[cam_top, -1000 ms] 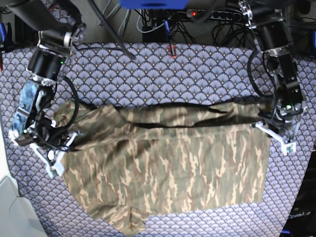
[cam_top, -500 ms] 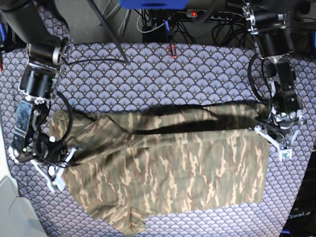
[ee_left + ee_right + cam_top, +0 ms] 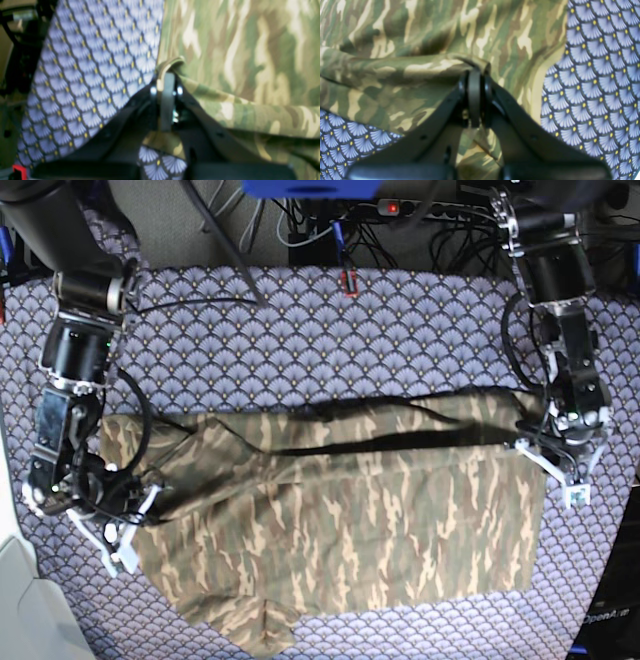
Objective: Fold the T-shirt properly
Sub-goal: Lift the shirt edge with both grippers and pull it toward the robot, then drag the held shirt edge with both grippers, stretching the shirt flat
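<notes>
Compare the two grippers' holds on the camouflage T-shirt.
The left gripper pinches the T-shirt at its edge beside the tablecloth; the right gripper pinches a bunched fold. In the base view the left sits higher, the right lower. Both have jaws shut on cloth.

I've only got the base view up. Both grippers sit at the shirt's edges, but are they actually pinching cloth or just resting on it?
Observer: The left wrist view shows the left gripper shut on a fold of the T-shirt.
Operator: And the other arm?
Observer: In the right wrist view the right gripper is shut on a bunched hem too.
Operator: Any tablecloth caught in either grip?
Observer: None that I can see; the tablecloth lies flat beside the right gripper's jaws.
</notes>
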`<act>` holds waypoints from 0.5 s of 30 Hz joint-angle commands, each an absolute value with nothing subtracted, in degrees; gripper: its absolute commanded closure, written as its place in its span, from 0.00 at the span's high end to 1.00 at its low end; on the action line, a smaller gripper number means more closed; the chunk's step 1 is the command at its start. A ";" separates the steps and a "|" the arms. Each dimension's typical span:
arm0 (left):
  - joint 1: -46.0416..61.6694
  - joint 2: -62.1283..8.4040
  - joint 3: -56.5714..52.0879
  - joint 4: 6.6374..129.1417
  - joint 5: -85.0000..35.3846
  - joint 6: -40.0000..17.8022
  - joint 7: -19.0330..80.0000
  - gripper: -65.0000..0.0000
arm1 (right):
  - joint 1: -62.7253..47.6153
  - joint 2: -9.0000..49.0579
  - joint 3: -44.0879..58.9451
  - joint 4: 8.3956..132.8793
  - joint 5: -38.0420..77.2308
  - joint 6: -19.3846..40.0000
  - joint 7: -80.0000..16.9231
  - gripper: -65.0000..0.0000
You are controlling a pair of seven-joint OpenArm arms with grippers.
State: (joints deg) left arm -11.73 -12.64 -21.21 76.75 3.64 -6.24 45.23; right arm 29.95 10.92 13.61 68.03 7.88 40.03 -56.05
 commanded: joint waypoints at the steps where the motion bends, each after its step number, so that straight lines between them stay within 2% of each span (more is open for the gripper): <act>1: -13.32 -13.58 -21.41 77.76 3.91 -5.93 43.65 0.01 | 32.04 11.65 13.41 69.05 8.48 40.00 -55.16 0.00; 8: -13.32 -13.49 -21.49 78.20 4.18 -5.93 43.74 0.01 | 32.04 11.65 12.09 69.05 8.48 40.00 -55.34 0.01; 12: -13.23 -13.76 -21.49 78.20 4.00 -5.93 44.00 0.03 | 32.04 11.74 12.26 69.05 8.48 40.00 -55.43 0.16; 15: -13.14 -13.76 -21.67 78.20 4.18 -5.93 43.91 0.19 | 31.87 11.74 12.26 69.05 8.48 40.00 -55.43 0.33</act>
